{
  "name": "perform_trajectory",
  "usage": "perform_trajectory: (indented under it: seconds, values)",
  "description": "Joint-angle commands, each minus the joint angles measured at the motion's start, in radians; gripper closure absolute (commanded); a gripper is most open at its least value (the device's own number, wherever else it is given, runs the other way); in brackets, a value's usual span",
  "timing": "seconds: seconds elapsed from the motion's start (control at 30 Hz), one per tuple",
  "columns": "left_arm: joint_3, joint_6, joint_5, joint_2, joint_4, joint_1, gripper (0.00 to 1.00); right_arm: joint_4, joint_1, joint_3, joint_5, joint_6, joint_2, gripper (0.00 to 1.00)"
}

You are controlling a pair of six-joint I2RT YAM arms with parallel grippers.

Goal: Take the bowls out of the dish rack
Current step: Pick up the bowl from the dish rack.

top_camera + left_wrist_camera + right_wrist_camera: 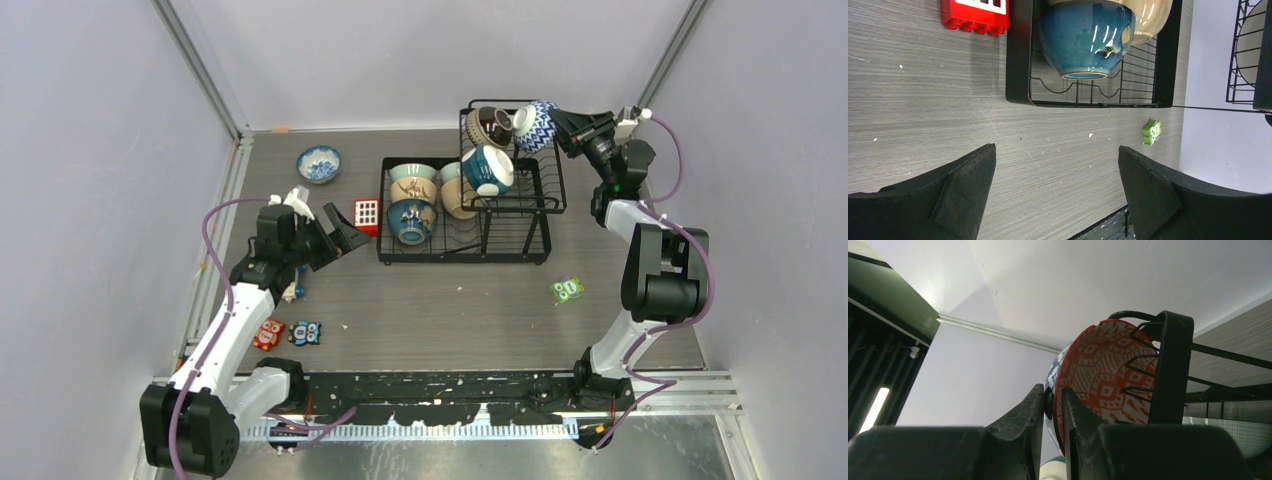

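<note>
Right jaws seemingly clamped on blue-white zigzag bowl point(535, 127) above dish rack point(470, 258) basket; left jaws spread.

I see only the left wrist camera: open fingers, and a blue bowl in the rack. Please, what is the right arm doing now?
Observer: The right gripper is shut on the rim of a patterned bowl, blue and white outside and red inside, at the far right corner of the dish rack.
Operator: Thank you. Is any bowl standing outside the rack?
Observer: Yes, one small blue-and-white bowl stands upright on the table, to the left of the rack and apart from it.
</note>
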Motion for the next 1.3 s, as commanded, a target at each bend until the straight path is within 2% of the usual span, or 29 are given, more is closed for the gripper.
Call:
perform_trajectory:
  seconds: [0.0, 0.73, 0.97, 1.13, 1.27]
  values:
    - [0.0, -0.005, 0.013, -0.015, 0.015, 0.005, 0.07, 0.128, -0.009, -0.003, -0.042, 0.071, -0.026, 0.99]
    - [-0.002, -0.01, 0.026, -0.006, 0.024, 0.005, 0.07, 0.267, -0.035, -0.182, 0.032, 0.136, -0.055, 0.99]
    - [-0.002, -0.01, 0.024, -0.008, 0.023, 0.005, 0.07, 0.386, -0.055, -0.212, 0.059, 0.229, -0.04, 0.99]
    - [-0.002, -0.01, 0.024, -0.006, 0.024, 0.005, 0.07, 0.347, -0.055, -0.231, 0.026, 0.197, -0.064, 0.99]
    - [-0.002, -0.01, 0.026, -0.003, 0.024, 0.005, 0.07, 0.272, -0.055, -0.237, 0.0, 0.156, -0.103, 0.73]
